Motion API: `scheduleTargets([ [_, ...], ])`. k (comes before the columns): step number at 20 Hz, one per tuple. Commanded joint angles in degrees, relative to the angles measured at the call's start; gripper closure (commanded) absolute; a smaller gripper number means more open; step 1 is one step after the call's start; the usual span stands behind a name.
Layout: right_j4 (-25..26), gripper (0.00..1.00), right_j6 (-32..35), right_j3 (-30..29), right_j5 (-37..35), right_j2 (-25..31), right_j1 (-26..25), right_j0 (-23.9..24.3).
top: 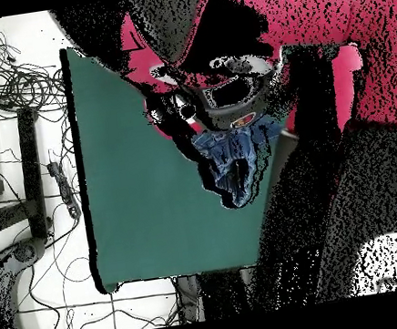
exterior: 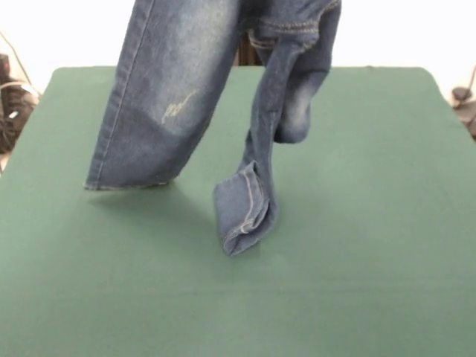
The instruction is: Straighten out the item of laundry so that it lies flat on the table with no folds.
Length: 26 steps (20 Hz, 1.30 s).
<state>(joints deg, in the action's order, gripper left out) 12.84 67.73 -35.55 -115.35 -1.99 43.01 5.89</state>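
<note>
One pair of jeans [exterior: 178,82] hangs above one green desk [exterior: 357,245], lifted from above; one leg hangs straight, its hem just clear of the felt; the other twists, its folded cuff touching the desk; the fingers are closed on the jeans.

Jeans hang in mid-air, green top open all round them.

The jeans [exterior: 186,89] dangle over the far middle of the table [exterior: 372,282]; the wide leg's hem sits just above the felt at left, and the twisted leg droops to the centre, seemingly touching the felt. Near half, right side and left edge lie bare. Overhead, the red arm [top: 309,17] crowds that same stretch.
</note>
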Motion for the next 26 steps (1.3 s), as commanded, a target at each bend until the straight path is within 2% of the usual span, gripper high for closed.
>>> scheduleTargets([
  [1,2.38,1.00,-0.49,4.82,-10.07,5.42,-4.70,-1.62],
  [5,3.56,1.00,-1.61,9.07,-14.31,5.71,-5.65,-1.67],
  [8,5.75,1.00,-3.19,15.78,-19.14,6.32,-8.37,-2.05],
  [12,5.30,1.00,-2.38,18.00,-19.20,6.92,-9.77,-2.14],
  [14,4.30,1.00,-1.71,16.65,-16.67,6.80,-9.27,-2.06],
  [18,0.43,1.00,1.44,7.59,-6.52,5.85,-5.51,-1.64],
  [24,-4.57,1.00,4.54,-11.82,10.63,3.33,2.44,-1.38],
  [26,-5.42,1.00,4.60,-15.26,12.92,2.65,4.32,-1.25],
])
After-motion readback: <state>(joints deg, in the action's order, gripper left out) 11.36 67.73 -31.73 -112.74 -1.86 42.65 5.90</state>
